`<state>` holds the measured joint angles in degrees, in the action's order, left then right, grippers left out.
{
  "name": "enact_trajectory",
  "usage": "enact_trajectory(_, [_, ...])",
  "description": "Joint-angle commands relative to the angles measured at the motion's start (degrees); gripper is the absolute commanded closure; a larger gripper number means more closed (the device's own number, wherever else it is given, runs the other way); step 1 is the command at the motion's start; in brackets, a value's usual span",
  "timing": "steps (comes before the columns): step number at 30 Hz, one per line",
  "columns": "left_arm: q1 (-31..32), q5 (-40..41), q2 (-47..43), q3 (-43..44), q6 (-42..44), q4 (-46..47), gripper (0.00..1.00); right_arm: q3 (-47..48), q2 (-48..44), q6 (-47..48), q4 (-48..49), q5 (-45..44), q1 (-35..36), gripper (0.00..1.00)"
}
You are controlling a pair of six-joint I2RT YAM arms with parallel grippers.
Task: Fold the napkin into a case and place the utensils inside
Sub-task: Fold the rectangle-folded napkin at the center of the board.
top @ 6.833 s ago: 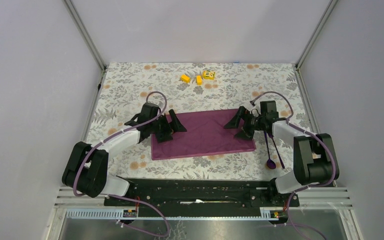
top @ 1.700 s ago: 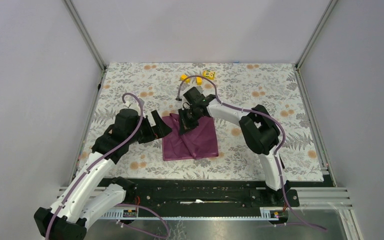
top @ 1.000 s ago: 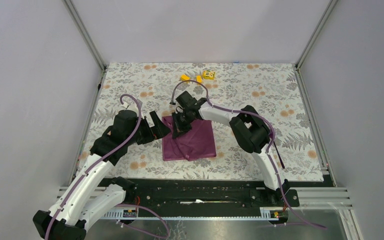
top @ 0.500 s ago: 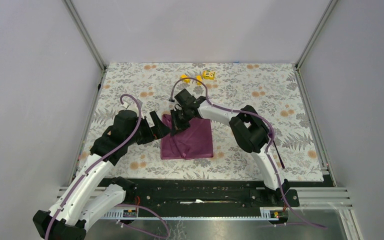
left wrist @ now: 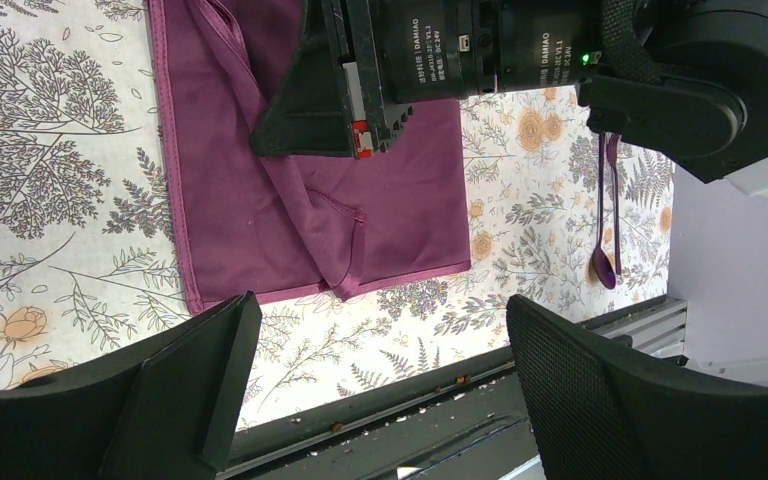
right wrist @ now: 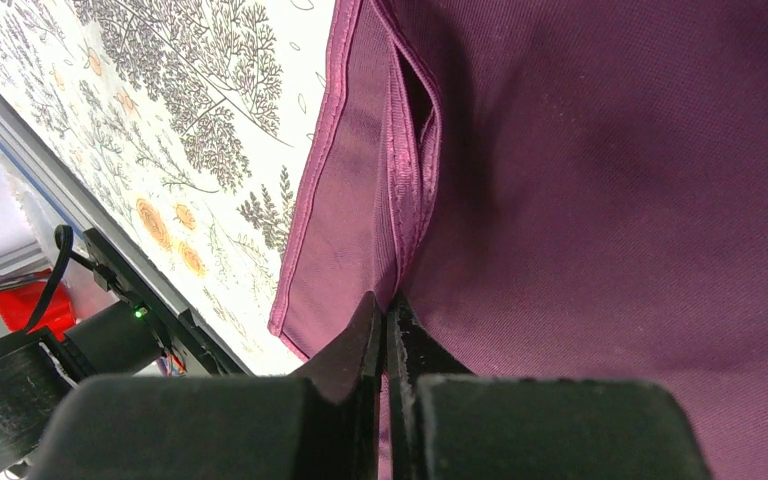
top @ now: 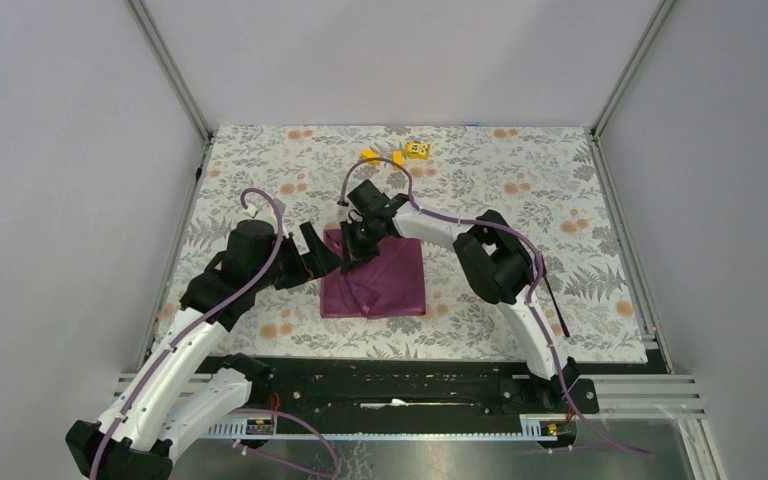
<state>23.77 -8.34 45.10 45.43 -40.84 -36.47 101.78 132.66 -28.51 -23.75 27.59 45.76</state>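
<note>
A robotics lab test cell is indicated. Well beyond the right claw (top: 349, 264), the workspace is enclosed by plain pale grey wall panels (top: 390, 60) held in slim aluminium frame posts (top: 169, 68). Well in front of that claw, a long black metal mounting rail (top: 400, 385) is fixed along the table edge.

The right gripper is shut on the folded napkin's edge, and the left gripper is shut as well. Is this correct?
Not quite: the left gripper stands wide open, as the left wrist view shows. The right gripper is indeed shut on the edge of the folded napkin.
</note>
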Motion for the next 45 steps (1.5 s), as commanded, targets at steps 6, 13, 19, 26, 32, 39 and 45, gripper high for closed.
enact_trajectory(6, [-0.21, -0.71, -1.38, 0.87, -0.64, 1.02, 0.01, 2.98, -0.65, -0.88, -0.42, -1.10, 0.60, 0.98])
enact_trajectory(13, [-0.21, -0.90, -1.39, 0.81, -0.64, 0.97, 0.01, 3.15, -1.78, -1.17, -0.42, -0.99, 0.70, 0.97])
enact_trajectory(19, [-0.21, -0.82, -1.54, 0.80, -0.64, 0.83, 0.01, 3.33, -2.08, -1.43, -0.42, -0.43, 0.65, 0.97])
enact_trajectory(26, [-0.21, -0.63, -1.77, 0.72, -0.73, 0.61, 0.01, 2.90, -4.13, -1.69, -0.40, -0.31, 0.65, 0.97])
enact_trajectory(32, [-0.21, -0.56, -1.53, 0.80, -0.56, 0.62, 0.01, 2.89, -3.99, -1.94, -0.08, -0.50, 0.65, 0.96])
enact_trajectory(39, [-0.21, -0.65, -1.21, 0.98, -0.38, 0.61, 0.01, 4.44, -1.13, -2.50, 1.02, -0.43, 0.64, 0.83])
enact_trajectory(45, [-0.21, -0.11, -0.66, -0.09, -0.34, 1.22, 0.01, 8.91, 0.91, -5.16, 2.14, 2.95, 0.51, 0.52])
